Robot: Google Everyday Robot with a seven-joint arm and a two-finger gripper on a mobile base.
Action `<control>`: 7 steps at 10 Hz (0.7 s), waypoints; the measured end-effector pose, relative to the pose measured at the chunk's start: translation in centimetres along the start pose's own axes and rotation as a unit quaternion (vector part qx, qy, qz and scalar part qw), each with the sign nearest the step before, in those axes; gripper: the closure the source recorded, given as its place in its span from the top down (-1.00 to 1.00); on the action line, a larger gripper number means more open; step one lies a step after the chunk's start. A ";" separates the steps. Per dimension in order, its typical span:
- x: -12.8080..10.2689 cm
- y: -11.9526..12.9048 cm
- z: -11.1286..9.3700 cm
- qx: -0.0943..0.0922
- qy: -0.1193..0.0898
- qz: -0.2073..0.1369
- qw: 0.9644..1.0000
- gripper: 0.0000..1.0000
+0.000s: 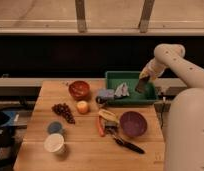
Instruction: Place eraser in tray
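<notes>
The green tray [126, 75] sits at the back right of the wooden table. My gripper [149, 77] hangs over the tray's right end, well above its floor, shut on a small dark block, the eraser [141, 88]. The white arm reaches in from the right. A crumpled grey-white thing [121, 90] lies in the tray's left half.
On the table are a red-brown bowl [79, 90], a grey-blue object [105, 94], a yellow-orange fruit [82, 106], grapes [62, 111], a blue lid [55, 127], a white cup [54, 143], a purple bowl [133, 123], a banana [107, 115], an orange-handled tool [101, 127] and a black-handled tool [126, 144].
</notes>
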 end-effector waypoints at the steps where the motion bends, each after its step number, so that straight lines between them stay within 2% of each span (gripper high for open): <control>1: 0.1 -0.6 1.1 0.000 0.011 0.007 1.000 -1.00; 3: 0.5 -1.9 3.1 -0.002 0.035 0.022 0.999 -0.95; 4: 0.7 -2.5 3.6 -0.003 0.048 0.029 0.998 -0.73; 5: 0.7 -2.6 3.9 -0.006 0.053 0.031 0.998 -0.58; 7: 0.9 -2.2 4.5 -0.016 0.068 0.032 0.997 -0.13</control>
